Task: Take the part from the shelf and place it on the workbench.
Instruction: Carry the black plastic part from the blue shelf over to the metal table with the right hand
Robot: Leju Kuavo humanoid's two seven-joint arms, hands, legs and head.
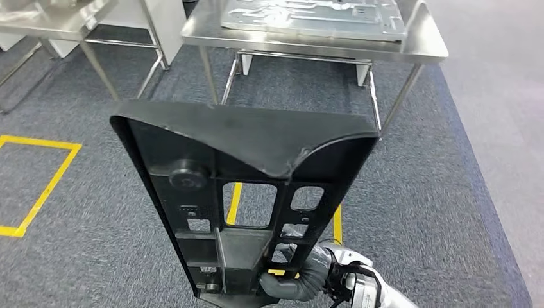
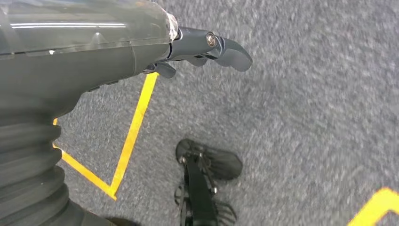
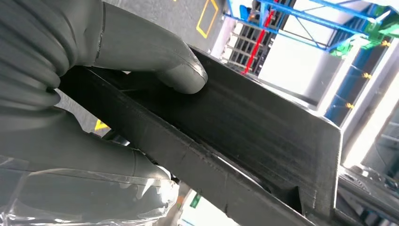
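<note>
Head view: right hand [image 1: 296, 277] gripped lower end of black part [image 1: 244, 192]; part stood upright above hand, over grey carpet [image 1: 423, 192]. Steel counter [image 1: 423, 45] lay well ahead, beyond part, carrying grey metal plate [image 1: 314, 16].

Left wrist view: left hand [image 2: 207, 47] held nothing, fingers apart, over carpet and yellow line [image 2: 134, 127].

Right wrist view: thumb [image 3: 181, 70] pressed on part's inner face, fingers clamped around its edge.
</note>
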